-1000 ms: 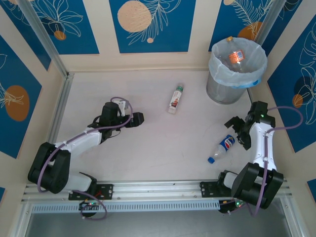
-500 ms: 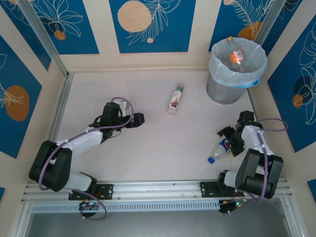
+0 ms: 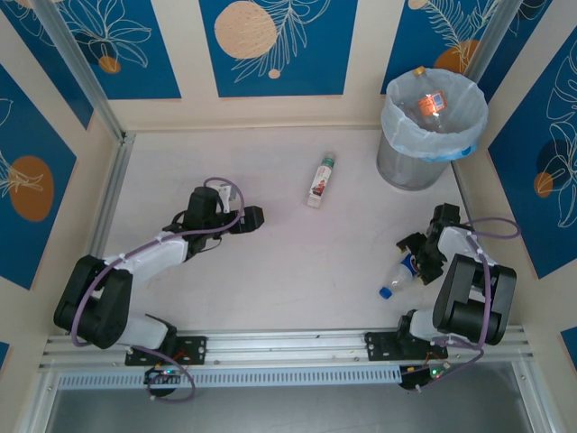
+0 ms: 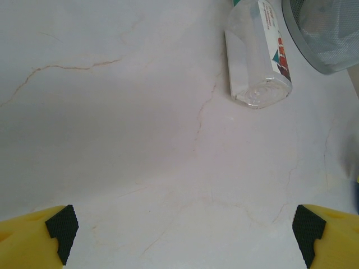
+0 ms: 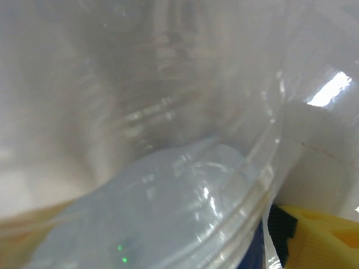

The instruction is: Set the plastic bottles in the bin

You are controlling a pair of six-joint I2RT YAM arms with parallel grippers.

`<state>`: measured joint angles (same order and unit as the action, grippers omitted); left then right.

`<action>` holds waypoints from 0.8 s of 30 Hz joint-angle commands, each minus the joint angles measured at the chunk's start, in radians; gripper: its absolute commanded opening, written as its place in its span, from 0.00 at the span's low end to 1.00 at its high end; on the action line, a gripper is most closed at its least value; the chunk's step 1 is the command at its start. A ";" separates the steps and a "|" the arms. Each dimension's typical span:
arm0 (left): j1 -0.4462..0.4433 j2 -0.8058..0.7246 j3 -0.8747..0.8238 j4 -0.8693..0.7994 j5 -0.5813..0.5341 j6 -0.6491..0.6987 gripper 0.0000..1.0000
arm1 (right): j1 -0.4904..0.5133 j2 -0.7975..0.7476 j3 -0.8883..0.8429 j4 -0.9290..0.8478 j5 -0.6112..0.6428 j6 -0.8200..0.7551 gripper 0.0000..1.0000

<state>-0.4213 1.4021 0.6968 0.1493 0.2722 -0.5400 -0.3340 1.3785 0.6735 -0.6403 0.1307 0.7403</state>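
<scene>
A clear bottle with a blue label and blue cap [image 3: 394, 281] lies on the table at the right. My right gripper [image 3: 413, 255] sits over its upper end with a finger on each side. In the right wrist view this bottle [image 5: 168, 168] fills the gap between the jaws [image 5: 162, 235], and its wall presses on the black pad [image 5: 279, 232]. A second bottle with a red-and-white label and green cap [image 3: 320, 180] lies mid-table, seen lying ahead as the bottle [image 4: 255, 56]. My left gripper [image 3: 256, 216] [image 4: 185, 224] is open and holds nothing, well short of it. The grey bin [image 3: 431, 135] holds an orange-labelled bottle [image 3: 433, 101].
The bin's mesh wall [image 4: 325, 33] shows just right of the green-capped bottle. Cream walls with blue panels close in the table on three sides. A metal rail [image 3: 288, 347] runs along the near edge by both arm bases.
My right gripper has dropped back and down onto the blue-labelled bottle, and its jaws have narrowed around it. The left arm has barely moved.
</scene>
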 commanded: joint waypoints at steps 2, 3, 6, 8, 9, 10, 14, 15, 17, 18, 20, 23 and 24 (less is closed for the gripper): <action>-0.011 0.013 0.020 0.006 -0.007 0.005 0.99 | 0.015 0.034 0.001 0.064 -0.025 -0.007 0.81; -0.011 0.015 0.021 0.007 -0.007 0.006 0.99 | 0.013 0.033 -0.001 0.068 -0.028 -0.007 0.78; -0.011 0.015 0.020 0.004 -0.007 0.007 0.99 | 0.015 0.033 -0.005 0.080 -0.027 -0.010 0.70; -0.011 0.014 0.020 0.001 -0.008 0.009 1.00 | 0.015 0.037 -0.002 0.079 -0.017 -0.012 0.68; -0.011 0.012 0.020 0.000 -0.008 0.010 0.99 | 0.014 0.038 -0.002 0.079 -0.010 -0.013 0.68; -0.011 0.012 0.018 -0.002 -0.011 0.012 0.99 | 0.016 0.039 -0.002 0.077 -0.009 -0.013 0.66; -0.011 0.009 0.017 -0.006 -0.013 0.015 0.99 | 0.013 0.028 -0.008 0.090 -0.022 -0.012 0.57; -0.011 0.010 0.017 -0.006 -0.013 0.014 0.99 | 0.012 0.024 -0.012 0.094 -0.024 -0.010 0.55; -0.011 0.010 0.017 -0.006 -0.013 0.015 0.99 | 0.012 0.019 -0.016 0.098 -0.029 -0.006 0.54; -0.011 0.010 0.017 -0.005 -0.013 0.015 0.99 | 0.011 0.016 -0.017 0.099 -0.030 -0.005 0.53; -0.011 0.008 0.015 -0.007 -0.013 0.015 0.99 | 0.012 0.008 -0.021 0.100 -0.031 -0.002 0.52; -0.011 0.006 0.016 -0.010 -0.015 0.017 0.99 | 0.010 -0.008 -0.028 0.103 -0.031 -0.001 0.49; -0.011 0.006 0.017 -0.012 -0.015 0.015 0.99 | 0.011 -0.017 -0.031 0.105 -0.030 0.001 0.48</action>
<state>-0.4217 1.4078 0.6968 0.1486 0.2615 -0.5396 -0.3305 1.3762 0.6670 -0.6056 0.1459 0.7322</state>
